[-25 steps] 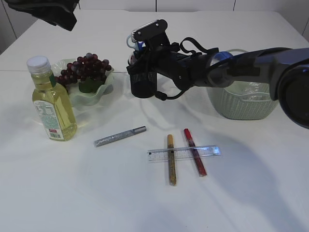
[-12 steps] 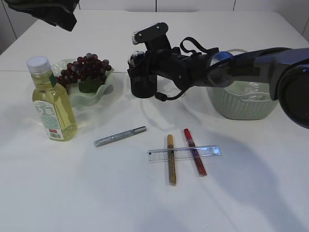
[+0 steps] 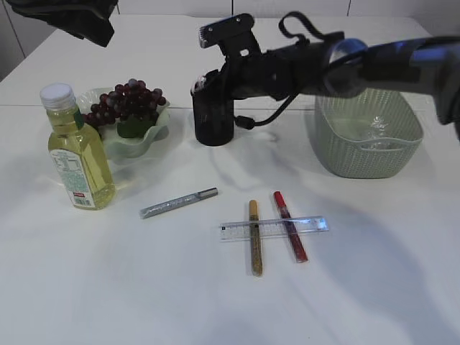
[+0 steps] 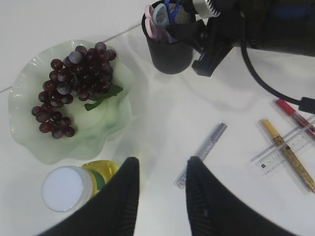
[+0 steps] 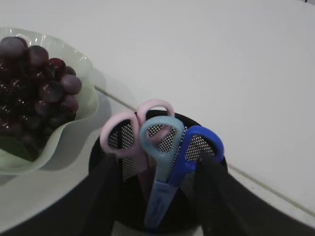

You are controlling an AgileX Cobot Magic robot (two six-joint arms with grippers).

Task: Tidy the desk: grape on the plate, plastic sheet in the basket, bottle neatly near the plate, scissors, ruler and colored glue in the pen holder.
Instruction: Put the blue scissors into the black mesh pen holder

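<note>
The black mesh pen holder point(image 3: 212, 126) stands mid-table with pink, teal and blue scissors point(image 5: 162, 147) upright inside it. My right gripper point(image 5: 160, 172) hangs open just over the holder, a finger on each side of the scissors, gripping nothing. The grape point(image 3: 126, 100) lies on the green plate point(image 3: 154, 133), and the yellow bottle point(image 3: 75, 154) stands in front of it. A clear ruler point(image 3: 273, 228) lies across the gold glue point(image 3: 255, 237) and red glue point(image 3: 290, 226); a silver glue point(image 3: 178, 203) lies apart. My left gripper point(image 4: 160, 169) is open and empty, high above the bottle point(image 4: 69, 187).
A green woven basket point(image 3: 366, 154) at the right holds the crumpled plastic sheet point(image 3: 377, 133). My right arm point(image 3: 345, 65) stretches across from the right, above the basket's rim. The left arm point(image 3: 72, 18) hovers at the top left corner.
My right gripper has opened and let go of the blue scissors, which now stand in the pen holder. The right arm has tilted slightly. The left arm has not moved.
</note>
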